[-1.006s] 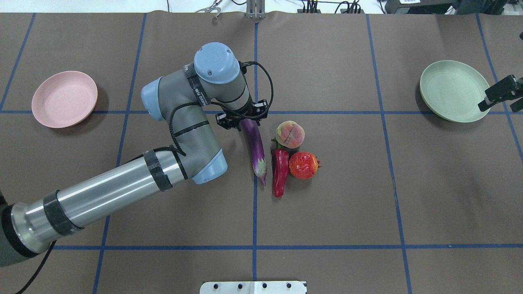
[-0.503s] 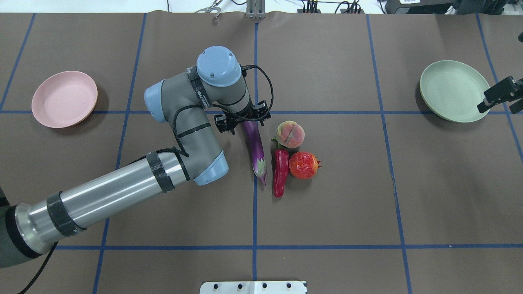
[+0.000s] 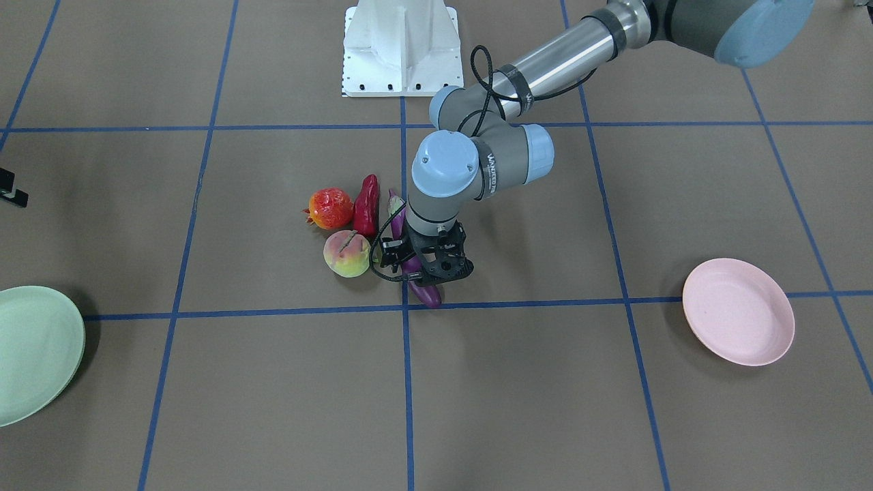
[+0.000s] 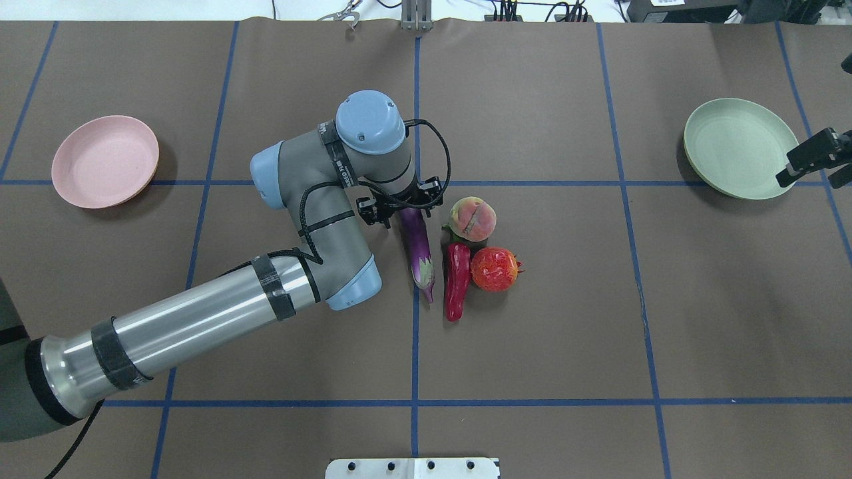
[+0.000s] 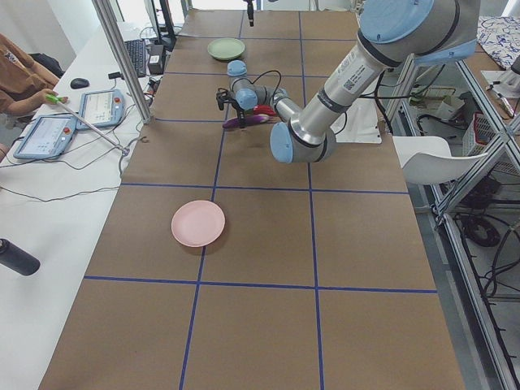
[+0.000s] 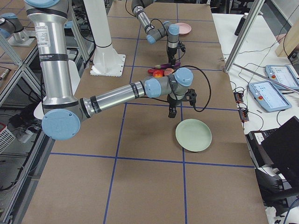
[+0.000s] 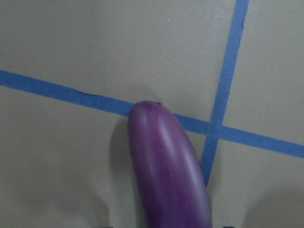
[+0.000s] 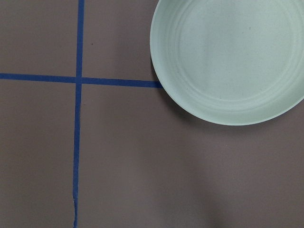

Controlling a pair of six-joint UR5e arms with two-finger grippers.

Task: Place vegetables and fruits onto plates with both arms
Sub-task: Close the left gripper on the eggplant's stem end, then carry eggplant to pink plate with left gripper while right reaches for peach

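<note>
Nearest, at centre: chili (image 4: 456, 283), stem pointing away, against pomegranate (image 4: 494, 269) on its right. Just left, eggplant (image 4: 418, 249) flat along a tape line (image 4: 415, 346), cap at the near end. Behind chili and pomegranate, peach (image 4: 472, 218). Over eggplant's far blunt end, left gripper (image 3: 423, 273), jaws spread wide astride it, not clamped. Farther out, pink plate (image 4: 105, 161) far left, mint plate (image 4: 735, 146) far right, well apart from the cluster. By mint plate's right rim, right gripper (image 4: 813, 154); jaws wide open.

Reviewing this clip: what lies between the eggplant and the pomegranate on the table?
The red chili pepper lies lengthwise between the eggplant and the pomegranate, close against the pomegranate. The overhead view shows this most clearly, and the front-facing view agrees.
</note>
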